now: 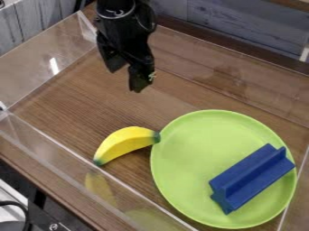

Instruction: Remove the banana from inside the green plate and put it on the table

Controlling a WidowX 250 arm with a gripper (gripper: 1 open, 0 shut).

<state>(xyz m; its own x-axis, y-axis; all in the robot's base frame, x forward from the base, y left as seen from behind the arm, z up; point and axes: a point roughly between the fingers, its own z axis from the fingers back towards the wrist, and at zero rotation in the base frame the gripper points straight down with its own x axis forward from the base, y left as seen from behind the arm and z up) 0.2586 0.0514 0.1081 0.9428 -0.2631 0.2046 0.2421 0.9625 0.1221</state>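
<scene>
Yellow plastic catches the eye first: the banana (126, 143) lies on the brown wood-grain worktop (72, 99), its dark green tip just beside, perhaps touching, the rim of the green plate (193, 180); its body lies wholly outside the plate, on the wood. On the plate only a blue block (251, 178) remains, lying toward the right side; clear acrylic walls (42, 54) ring the worktop.

Well above and behind the banana hangs the gripper (139, 79), pointed steeply downward, its fingers spread and holding nothing; it is clear of both banana and plate.

Judging by this layout, the placing looks done and the step in hand is the retreat; to do it well, the arm should lift straight away from the fruit, keeping the spread fingers from sweeping low over the banana, which looks smooth and curved and would likely roll or skid at a slight nudge; a knock toward the rim could tip it back onto the plate. Staying clear of the near acrylic wall matters too; a slow, mostly vertical withdrawal seems the safest course; if a check is wanted, the tip at the rim is the spot to watch.
</scene>
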